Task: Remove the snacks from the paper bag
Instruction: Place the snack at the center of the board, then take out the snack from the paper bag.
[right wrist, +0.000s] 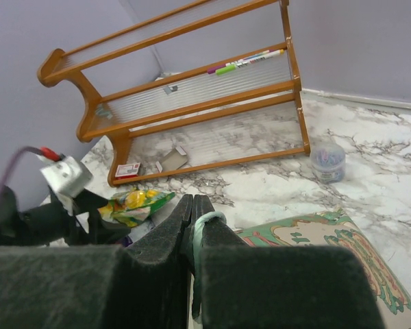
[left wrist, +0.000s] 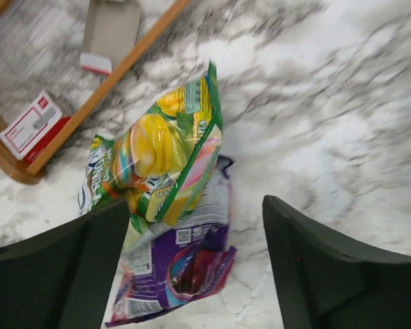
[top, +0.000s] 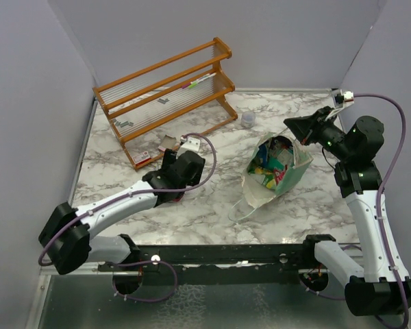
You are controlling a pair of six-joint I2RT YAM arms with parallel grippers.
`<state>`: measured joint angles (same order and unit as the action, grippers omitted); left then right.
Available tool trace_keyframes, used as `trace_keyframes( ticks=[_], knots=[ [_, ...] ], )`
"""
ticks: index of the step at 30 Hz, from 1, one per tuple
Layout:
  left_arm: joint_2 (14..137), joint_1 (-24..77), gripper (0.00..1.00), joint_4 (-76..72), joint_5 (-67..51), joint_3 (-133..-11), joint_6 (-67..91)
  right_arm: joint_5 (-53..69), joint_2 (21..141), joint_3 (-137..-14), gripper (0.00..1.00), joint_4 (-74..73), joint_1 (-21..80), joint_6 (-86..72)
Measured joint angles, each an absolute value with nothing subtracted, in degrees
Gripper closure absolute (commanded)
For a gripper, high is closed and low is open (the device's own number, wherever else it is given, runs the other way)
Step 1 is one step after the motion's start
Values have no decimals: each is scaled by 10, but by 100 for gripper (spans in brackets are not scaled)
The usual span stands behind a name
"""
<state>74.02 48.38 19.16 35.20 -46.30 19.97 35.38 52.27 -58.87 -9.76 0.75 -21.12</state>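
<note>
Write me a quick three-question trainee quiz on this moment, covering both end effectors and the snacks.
1. True or false: the left end effector is clamped on the green-yellow packet.
2. What does the right end effector pinch? A) the wooden rack B) the string handle of the paper bag C) the grey cup
3. Fill in: the green-yellow packet lies partly over a ___ packet.
Key: 1 false, its fingers stand wide apart; 2 B; 3 purple packet.

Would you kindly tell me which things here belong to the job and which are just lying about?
For the job: paper bag, pinched by the shut right hand; snacks inside it; green-yellow packet and purple packet below the open left hand.
Lying about: wooden rack, markers, red-and-white card, small cup.
</note>
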Motion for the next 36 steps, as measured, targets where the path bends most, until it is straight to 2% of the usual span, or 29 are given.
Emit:
trace_keyframes(
  ticks=[2,6,12,15,19,30,36],
  knots=[
    [710,484,8,186,328,-479,196,354,523,-588,98,-98,8,-211],
    [628,484,7,122,250,-489,175,354,523,-588,98,-97,8,-211],
    [600,519,17,-33,90,-469,113,354,523,-588,98,-96,8,-211],
    [630,602,20,-74,53,-467,36,354,523,-588,98,-94,8,-211],
    [687,671,17,-85,33,-482,-62,354,521,-583,98,-93,8,-211],
    [818,681,18,-44,-12,-588,-328,354,517,-582,98,-93,8,-211],
    [918,679,26,-1,-37,-686,-422,354,516,-582,98,-93,8,-211]
  ],
)
